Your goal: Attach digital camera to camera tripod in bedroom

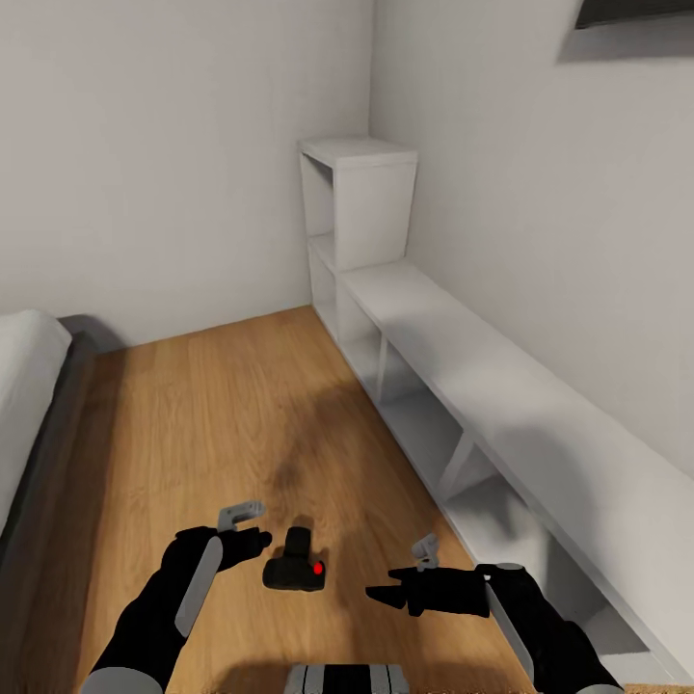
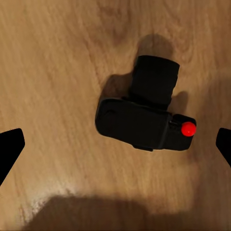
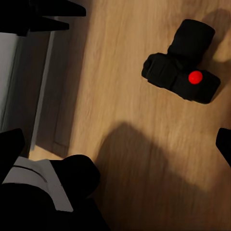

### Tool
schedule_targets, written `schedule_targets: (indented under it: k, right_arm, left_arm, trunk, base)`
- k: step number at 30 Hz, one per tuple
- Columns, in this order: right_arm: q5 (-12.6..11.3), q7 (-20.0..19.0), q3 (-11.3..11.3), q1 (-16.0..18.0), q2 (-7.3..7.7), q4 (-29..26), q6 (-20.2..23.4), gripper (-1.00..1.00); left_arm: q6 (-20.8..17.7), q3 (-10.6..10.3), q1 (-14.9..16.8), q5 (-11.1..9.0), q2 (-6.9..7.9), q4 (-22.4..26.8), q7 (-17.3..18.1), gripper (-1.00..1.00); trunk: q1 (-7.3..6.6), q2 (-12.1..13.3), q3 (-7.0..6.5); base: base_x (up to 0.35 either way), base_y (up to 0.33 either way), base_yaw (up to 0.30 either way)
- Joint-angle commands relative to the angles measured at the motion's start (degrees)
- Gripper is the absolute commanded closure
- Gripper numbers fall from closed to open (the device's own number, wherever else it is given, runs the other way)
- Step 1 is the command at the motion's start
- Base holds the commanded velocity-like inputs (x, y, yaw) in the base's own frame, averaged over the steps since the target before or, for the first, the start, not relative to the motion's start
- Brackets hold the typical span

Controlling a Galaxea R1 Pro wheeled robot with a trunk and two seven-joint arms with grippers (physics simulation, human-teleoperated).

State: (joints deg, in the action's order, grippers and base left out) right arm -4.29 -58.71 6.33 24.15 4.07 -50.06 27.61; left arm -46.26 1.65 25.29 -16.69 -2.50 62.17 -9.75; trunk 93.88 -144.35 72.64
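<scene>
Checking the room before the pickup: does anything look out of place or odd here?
Yes: the digital camera lies on the bare wood floor between the left gripper and right gripper, red button up, rather than on the white shelf unit or the bed. It looks undamaged.

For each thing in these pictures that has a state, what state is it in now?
digital camera: lying on the wood floor, red button up, not held.
left end effector: open, above the camera.
right end effector: open, holds nothing.
white shelf unit: compartments look empty.
</scene>
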Motion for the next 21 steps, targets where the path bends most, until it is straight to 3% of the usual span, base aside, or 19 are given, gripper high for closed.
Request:
schedule_targets:
  k: [1,21]
  right_arm:
    - [-0.5,0.1,0.2,0.0,0.06,0.0,0.5,-1.00]
    - [-0.5,0.0,0.1,0.0,0.06,0.0,0.4,-1.00]
  left_arm:
    - [-0.2,0.1,0.0,-0.6,-0.05,0.1,-0.4,-1.00]
    - [-0.3,0.1,0.0,-0.6,-0.05,0.1,-0.4,-1.00]
  trunk:
    - [0.01,0.0,0.27]
    - [0.53,-0.3,4.70]
  base:
    - [0.000,0.000,0.000]
    - [0.000,0.000,0.000]
